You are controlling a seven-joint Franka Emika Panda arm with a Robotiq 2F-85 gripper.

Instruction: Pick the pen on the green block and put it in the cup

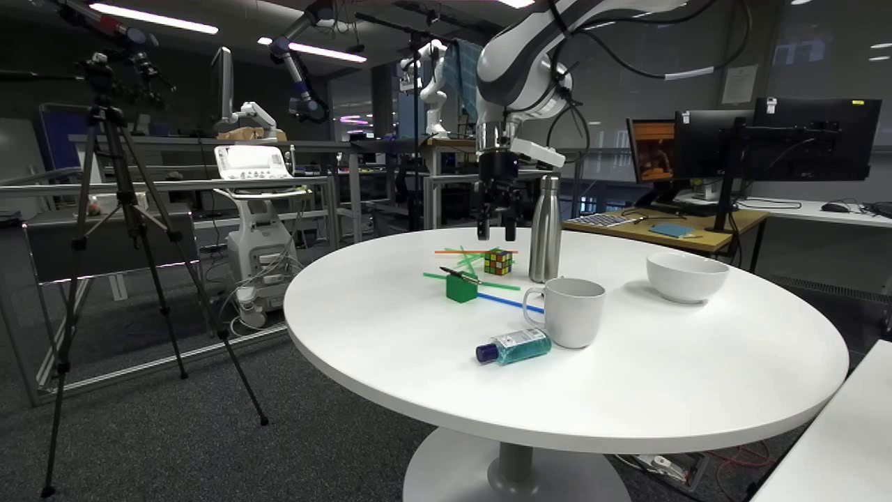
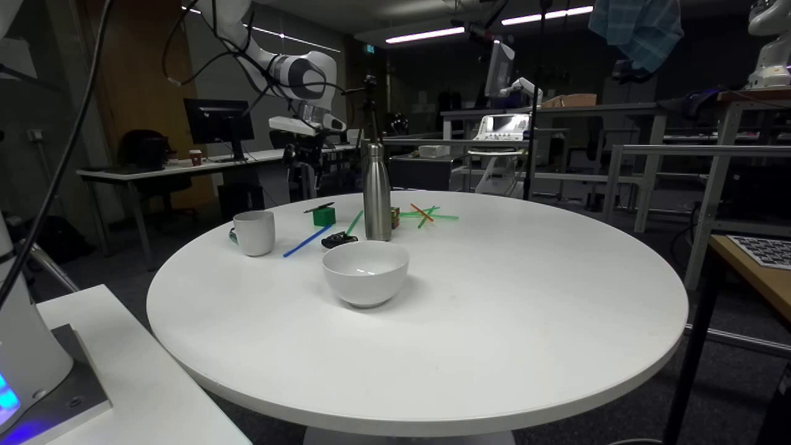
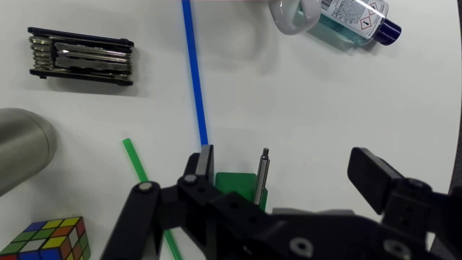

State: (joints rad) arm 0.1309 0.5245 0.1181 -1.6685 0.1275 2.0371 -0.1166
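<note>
Wrist view: pincer (image 3: 281,160) part-hides the pen (image 3: 262,177), whole in both exterior views.

In the wrist view, the gripper (image 3: 281,157) hides part of the pen (image 3: 263,173) and block (image 3: 234,182) below it. Beyond it, the cup (image 3: 288,26) is cropped.

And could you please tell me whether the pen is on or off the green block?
On it: both exterior views show the pen lying across the top of the green block, the open gripper apart from them.
</note>
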